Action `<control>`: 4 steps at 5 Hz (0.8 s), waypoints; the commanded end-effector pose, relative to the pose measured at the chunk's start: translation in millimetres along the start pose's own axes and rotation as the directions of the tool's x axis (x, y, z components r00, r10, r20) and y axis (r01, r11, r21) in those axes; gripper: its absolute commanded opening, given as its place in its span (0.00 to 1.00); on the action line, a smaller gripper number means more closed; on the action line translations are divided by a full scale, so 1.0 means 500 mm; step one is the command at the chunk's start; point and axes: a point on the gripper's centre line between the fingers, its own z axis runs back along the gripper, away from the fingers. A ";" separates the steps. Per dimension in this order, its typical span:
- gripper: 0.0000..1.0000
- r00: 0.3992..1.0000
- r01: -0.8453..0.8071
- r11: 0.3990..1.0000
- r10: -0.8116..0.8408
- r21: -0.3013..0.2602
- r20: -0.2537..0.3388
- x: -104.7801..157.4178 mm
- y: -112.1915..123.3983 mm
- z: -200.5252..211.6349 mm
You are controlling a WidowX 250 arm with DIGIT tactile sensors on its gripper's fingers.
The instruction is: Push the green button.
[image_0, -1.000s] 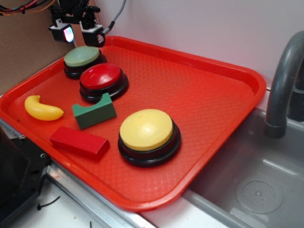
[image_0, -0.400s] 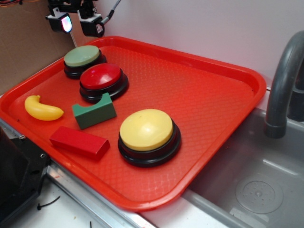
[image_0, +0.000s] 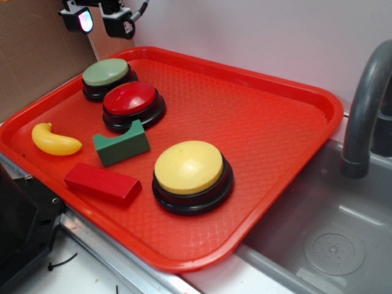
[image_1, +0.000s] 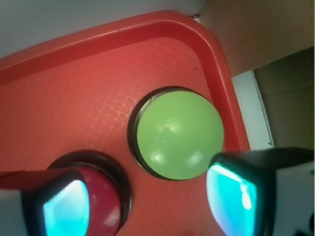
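While the claw (image_0: 101,22) hangs spread, the green button (image_0: 105,72) hugs the tray's (image_0: 275,153) corner.

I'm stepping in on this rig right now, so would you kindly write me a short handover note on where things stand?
Gripper: open, empty, raised above the tray's far left corner, touching nothing.
Green button: in that corner of the red tray, directly below the gripper; the wrist view shows it between the two fingers. The red button sits right beside it, nearer the camera.
Done: whether the button has been pressed cannot be told from these views.
Left: if unpressed, lower straight down onto the green dome, keeping clear of the red button.
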 end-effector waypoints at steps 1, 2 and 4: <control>1.00 0.995 0.008 1.000 -0.008 0.001 0.104 0.018 0.000 0.074; 1.00 0.994 0.009 1.000 -0.009 -0.001 0.108 0.016 -0.004 0.080; 1.00 0.993 0.009 1.000 -0.010 0.004 0.114 0.011 -0.008 0.094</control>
